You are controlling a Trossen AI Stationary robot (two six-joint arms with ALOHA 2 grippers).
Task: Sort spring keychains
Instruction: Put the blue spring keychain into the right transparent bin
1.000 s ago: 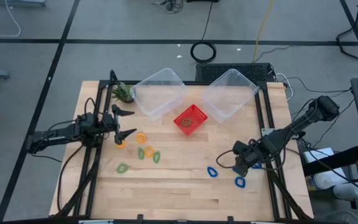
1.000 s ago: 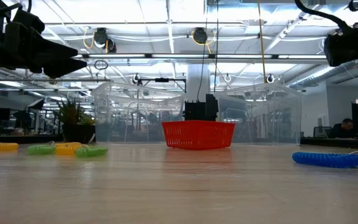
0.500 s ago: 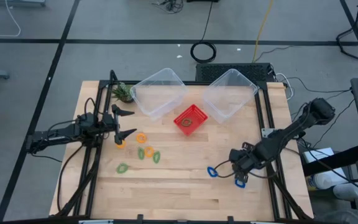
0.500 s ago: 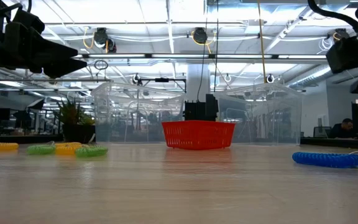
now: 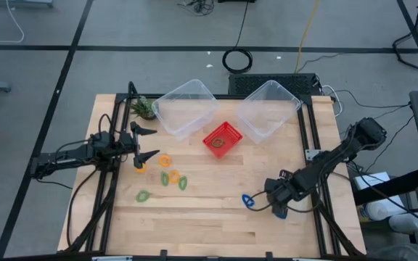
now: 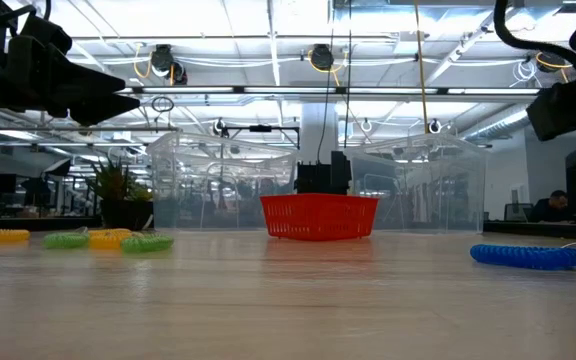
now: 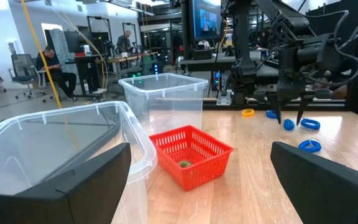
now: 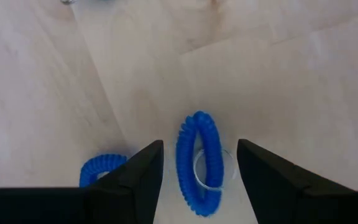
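Wooden table (image 5: pixel 209 217) in a big open lab, with 2 clear plastic bins (image 5: pixel 185 107) at the back, nothing visible inside either, and a small red basket (image 5: pixel 222 138) in front holding what looks like 1 small greenish keychain (image 7: pixel 184 163). Orange and green spring keychains (image 5: pixel 167 176) sit in a loose bunch near the left gripper (image 5: pixel 145 143), which hangs spread wide, holding nothing. Since a second ago the right gripper (image 5: pixel 270 201) slid toward the table's front and narrowed; now it's half open, straddling a blue keychain (image 8: pixel 199 162) without gripping it, another blue one (image 8: pixel 102 169) just beside.
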